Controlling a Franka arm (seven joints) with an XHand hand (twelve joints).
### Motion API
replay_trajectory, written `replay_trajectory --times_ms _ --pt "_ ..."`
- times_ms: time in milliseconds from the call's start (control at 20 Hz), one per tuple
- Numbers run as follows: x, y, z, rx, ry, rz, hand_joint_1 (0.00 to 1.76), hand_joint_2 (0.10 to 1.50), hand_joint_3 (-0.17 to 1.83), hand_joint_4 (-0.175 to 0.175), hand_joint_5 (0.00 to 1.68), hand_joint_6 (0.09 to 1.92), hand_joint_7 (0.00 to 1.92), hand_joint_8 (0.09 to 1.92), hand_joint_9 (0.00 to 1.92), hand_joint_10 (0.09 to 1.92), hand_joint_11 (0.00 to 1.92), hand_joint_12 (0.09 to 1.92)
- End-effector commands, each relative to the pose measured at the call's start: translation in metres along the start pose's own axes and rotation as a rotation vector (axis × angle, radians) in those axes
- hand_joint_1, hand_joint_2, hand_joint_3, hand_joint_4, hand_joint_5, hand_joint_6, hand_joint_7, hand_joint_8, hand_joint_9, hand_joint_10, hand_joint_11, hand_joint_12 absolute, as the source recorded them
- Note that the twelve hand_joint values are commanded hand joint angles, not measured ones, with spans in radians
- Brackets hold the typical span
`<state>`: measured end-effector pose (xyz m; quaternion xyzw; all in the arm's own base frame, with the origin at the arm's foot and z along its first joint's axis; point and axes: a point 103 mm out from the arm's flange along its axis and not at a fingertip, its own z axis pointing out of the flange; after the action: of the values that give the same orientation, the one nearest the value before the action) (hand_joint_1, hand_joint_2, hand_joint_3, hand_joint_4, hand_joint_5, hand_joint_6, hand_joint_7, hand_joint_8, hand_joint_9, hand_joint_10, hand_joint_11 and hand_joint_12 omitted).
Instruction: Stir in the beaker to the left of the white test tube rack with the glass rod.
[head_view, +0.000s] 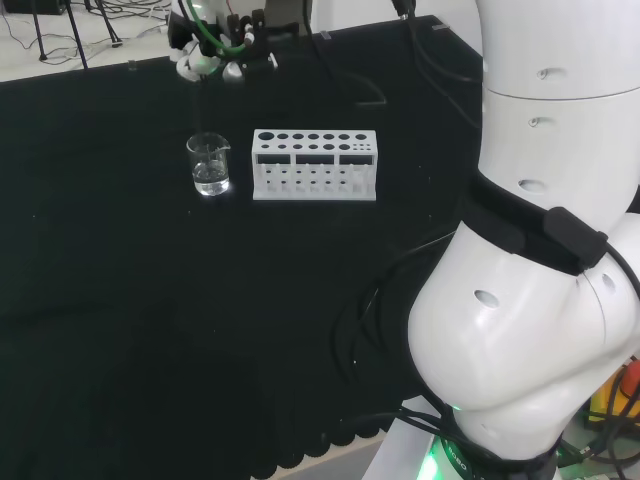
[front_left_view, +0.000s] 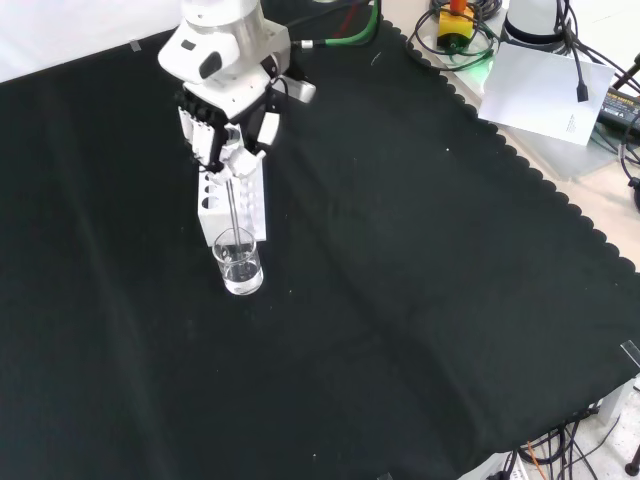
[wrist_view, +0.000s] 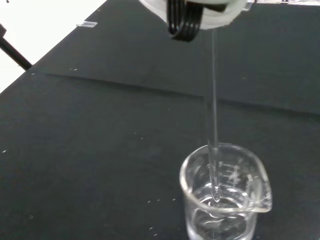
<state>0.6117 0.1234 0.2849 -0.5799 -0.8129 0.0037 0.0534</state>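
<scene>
In the head view, the beaker (head_view: 209, 165) is a small clear glass cup with a spout, and it has a little clear liquid at the bottom. It stands on the black cloth (head_view: 120, 300) just beside the white test tube rack (head_view: 314, 165), at the rack's 9 o'clock. The hand (head_view: 205, 62) hangs above the beaker, at its 12 o'clock, near the far edge of the cloth. The glass rod is too thin and clear to make out here.

In the front view, the beaker (front_left_view: 239, 262) sits at 6 o'clock from the rack (front_left_view: 222, 200), touching it or nearly so. The hand (front_left_view: 225, 125) points down over the rack, and its fingers are curled and pinched on the top of the glass rod (front_left_view: 235, 215). The rod goes straight down into the beaker. The hand covers the far part of the rack (so its holes are mostly out of sight).

In the wrist view, the rod (wrist_view: 213, 115) drops upright from a blurry white bit of the hand (wrist_view: 220, 12) into the beaker (wrist_view: 225, 195). Its tip is in the liquid, near the middle of the cup. The bottom of the beaker is cut off by the picture's edge.
</scene>
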Motion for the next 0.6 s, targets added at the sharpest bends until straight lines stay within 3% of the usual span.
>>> replay_trajectory --times_ms 50,600 --pt "-0.020 -0.014 -0.001 -0.014 0.007 0.035 1.29 0.85 0.47 -0.175 1.04 0.70 1.10 1.21 1.67 0.95 1.34 1.03" --pt "-0.011 -0.034 -0.010 -0.002 -0.013 0.010 1.29 0.85 0.47 -0.175 1.04 0.70 1.10 1.21 1.67 0.95 1.35 1.02"
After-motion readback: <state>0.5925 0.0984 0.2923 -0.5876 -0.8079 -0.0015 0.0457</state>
